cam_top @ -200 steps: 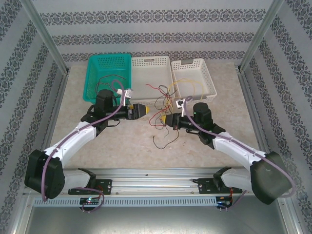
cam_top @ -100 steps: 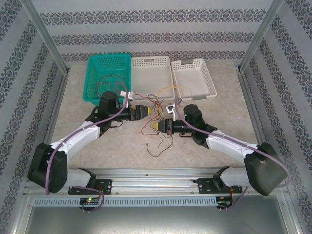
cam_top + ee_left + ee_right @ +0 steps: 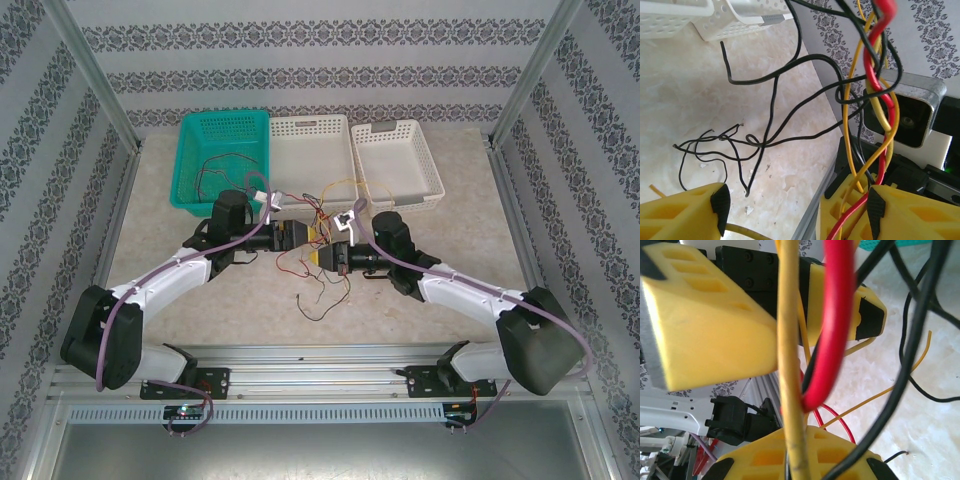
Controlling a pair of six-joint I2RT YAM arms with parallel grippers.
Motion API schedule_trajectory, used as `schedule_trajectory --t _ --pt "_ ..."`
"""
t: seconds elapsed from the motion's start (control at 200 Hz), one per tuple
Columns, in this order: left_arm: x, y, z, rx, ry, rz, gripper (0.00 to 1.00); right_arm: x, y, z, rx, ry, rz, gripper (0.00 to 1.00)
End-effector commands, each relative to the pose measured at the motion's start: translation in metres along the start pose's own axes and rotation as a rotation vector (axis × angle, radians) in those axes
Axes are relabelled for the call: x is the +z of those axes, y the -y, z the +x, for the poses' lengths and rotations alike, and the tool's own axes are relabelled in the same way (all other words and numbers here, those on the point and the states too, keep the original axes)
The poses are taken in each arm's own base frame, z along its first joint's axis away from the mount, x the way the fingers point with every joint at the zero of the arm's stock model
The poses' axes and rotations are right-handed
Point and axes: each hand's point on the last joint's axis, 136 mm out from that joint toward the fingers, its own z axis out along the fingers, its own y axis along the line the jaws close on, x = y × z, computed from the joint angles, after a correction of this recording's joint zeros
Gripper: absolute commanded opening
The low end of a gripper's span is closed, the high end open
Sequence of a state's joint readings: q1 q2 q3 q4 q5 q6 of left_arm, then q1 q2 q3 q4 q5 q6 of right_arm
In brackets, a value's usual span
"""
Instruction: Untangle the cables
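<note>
Nose to nose at the middle of the pale table (image 3: 470, 250), viewed from overhead: the left gripper (image 3: 303, 238) and the right gripper (image 3: 322, 258), yellow fingertips almost touching inside the tangle of cables (image 3: 328, 212). Red, yellow and dark strands fanned out around both tips, some arching toward the front rims of the middle white basket (image 3: 310, 122) and the right white basket (image 3: 398, 128), others trailing loose on the tabletop toward the arm bases. One more thin wire (image 3: 228, 158) lying inside the teal basket (image 3: 190, 150) at far left, apart from the knot. From the left wrist: jaws of the left gripper (image 3: 797, 207) standing wide apart, not closed on anything, a twisted rope of red, yellow and black rising just beside its right-hand finger (image 3: 920, 215), a flat snarl of black wire on the marble-look surface beyond. From the right wrist: fingers of the right gripper (image 3: 797, 462) pressed together on the bundle, a yellow and a dark strand emerging from the closed tips, a thick red loop hanging in front, all threaded up between the two spread fingers of the opposite claw.
</note>
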State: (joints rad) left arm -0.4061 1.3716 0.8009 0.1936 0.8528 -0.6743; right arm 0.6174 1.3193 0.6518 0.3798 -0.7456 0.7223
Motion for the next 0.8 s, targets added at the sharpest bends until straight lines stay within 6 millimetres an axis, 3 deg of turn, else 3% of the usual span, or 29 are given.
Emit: schedule_trajectory --t 0.0,0.14,0.255,0.485,0.794 --pt "0.002 0.010 0.000 0.041 -0.013 0.015 0.68 -0.006 -0.005 -0.009 -0.061 0.019 0.015 0.00" --pt "0.003 0.009 0.001 0.039 -0.016 0.016 0.60 -0.013 0.023 -0.012 -0.001 0.055 0.085 0.00" --pt "0.003 0.010 0.001 0.039 -0.021 0.018 0.60 -0.017 0.035 -0.016 0.024 0.086 0.105 0.00" --pt "0.012 0.014 0.014 0.044 -0.079 0.045 0.63 -0.013 0.021 -0.026 0.035 0.075 0.012 0.00" --pt "0.017 0.023 0.025 0.073 -0.126 0.067 0.56 -0.024 0.016 -0.043 0.059 0.103 -0.022 0.00"
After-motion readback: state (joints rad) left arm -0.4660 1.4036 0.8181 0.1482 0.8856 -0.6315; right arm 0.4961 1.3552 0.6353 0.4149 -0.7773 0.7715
